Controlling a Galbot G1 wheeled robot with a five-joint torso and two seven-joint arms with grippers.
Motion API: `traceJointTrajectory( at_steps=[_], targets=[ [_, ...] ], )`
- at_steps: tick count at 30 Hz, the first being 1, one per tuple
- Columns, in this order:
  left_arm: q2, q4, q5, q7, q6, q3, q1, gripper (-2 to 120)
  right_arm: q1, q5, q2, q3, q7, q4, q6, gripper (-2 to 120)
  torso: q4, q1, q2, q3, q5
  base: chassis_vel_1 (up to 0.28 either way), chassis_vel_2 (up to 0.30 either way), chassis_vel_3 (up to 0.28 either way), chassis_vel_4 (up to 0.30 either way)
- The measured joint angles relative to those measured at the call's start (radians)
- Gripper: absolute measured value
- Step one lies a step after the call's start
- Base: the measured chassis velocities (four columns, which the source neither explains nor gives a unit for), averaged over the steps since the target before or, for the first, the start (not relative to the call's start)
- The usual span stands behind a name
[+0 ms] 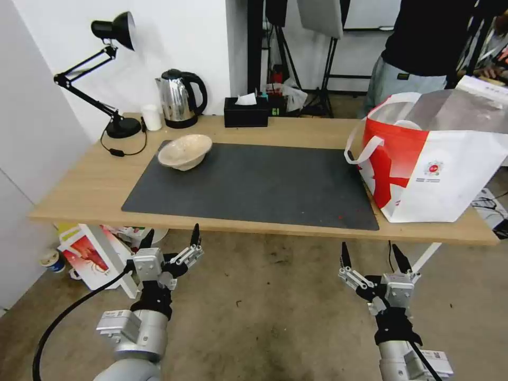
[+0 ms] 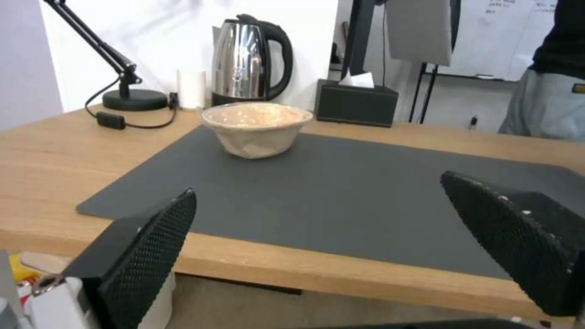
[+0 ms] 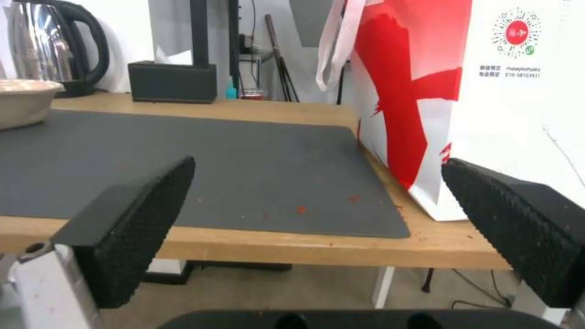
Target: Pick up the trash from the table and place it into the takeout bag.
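Observation:
A shallow beige bowl (image 1: 184, 151) (image 2: 257, 127) (image 3: 21, 103) sits at the far left corner of the dark grey mat (image 1: 254, 185) on the light-wood table (image 1: 84, 180). The white and red takeout bag (image 1: 434, 159) (image 3: 481, 91) stands open at the table's right end. Both arms are held out level in front of the table's front edge, above the height of its top. My left gripper (image 1: 170, 238) is open and holds nothing, in front of the left part of the mat. My right gripper (image 1: 370, 253) is open and holds nothing as well, near the mat's right end.
Along the back edge stand a black desk lamp (image 1: 106, 74), a small white cup (image 1: 152, 117), a steel kettle (image 1: 180, 98) and a black tissue box (image 1: 246, 112). A person stands behind the bag. Boxes and a tub lie on the floor under the table's left end.

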Motion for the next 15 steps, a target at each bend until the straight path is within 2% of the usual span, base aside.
traceJointTrajectory(
  at_steps=[11,15],
  targets=[
    [0.002,-0.002,-0.003,0.0,-0.001,-0.005,0.002,100,0.0,-0.003,0.001,-0.003,0.002,0.0,0.0,100,0.0,0.0,0.0,0.0,0.0,0.0,0.0,0.0,0.0],
    [0.007,-0.016,-0.035,-0.005,0.013,-0.008,0.002,100,0.0,-0.003,0.002,-0.003,0.002,0.0,0.0,100,0.0,0.0,0.0,0.0,0.0,0.0,0.0,0.0,0.0]
  ],
)
